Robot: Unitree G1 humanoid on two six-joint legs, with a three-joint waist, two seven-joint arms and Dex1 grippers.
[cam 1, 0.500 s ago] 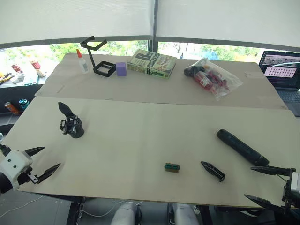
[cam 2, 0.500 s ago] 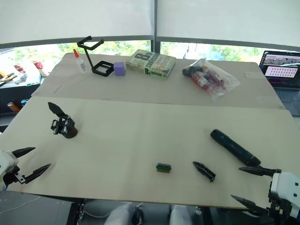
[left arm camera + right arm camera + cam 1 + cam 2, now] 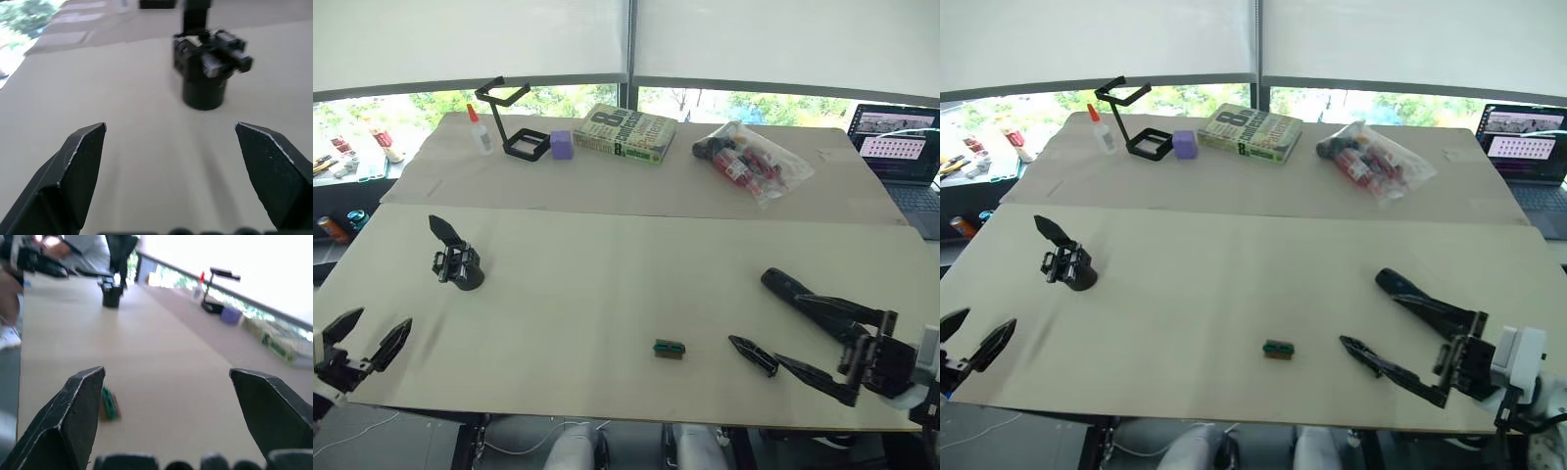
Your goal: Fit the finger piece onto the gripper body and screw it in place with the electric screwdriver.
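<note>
both grippers gape empty, so the right gripper (image 3: 803, 333) should settle squarely over the finger piece (image 3: 755, 354) before pinching, left gripper (image 3: 370, 341) waiting near the gripper body (image 3: 460, 262).

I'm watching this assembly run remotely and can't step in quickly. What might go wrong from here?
1. The open right gripper hangs well above the table between the finger piece and the electric screwdriver; it may knock either one aside.
2. The finger piece lies flat near the table's front edge, so a nudge might push it off.
3. The gripper body stands loose and could tip.
</note>
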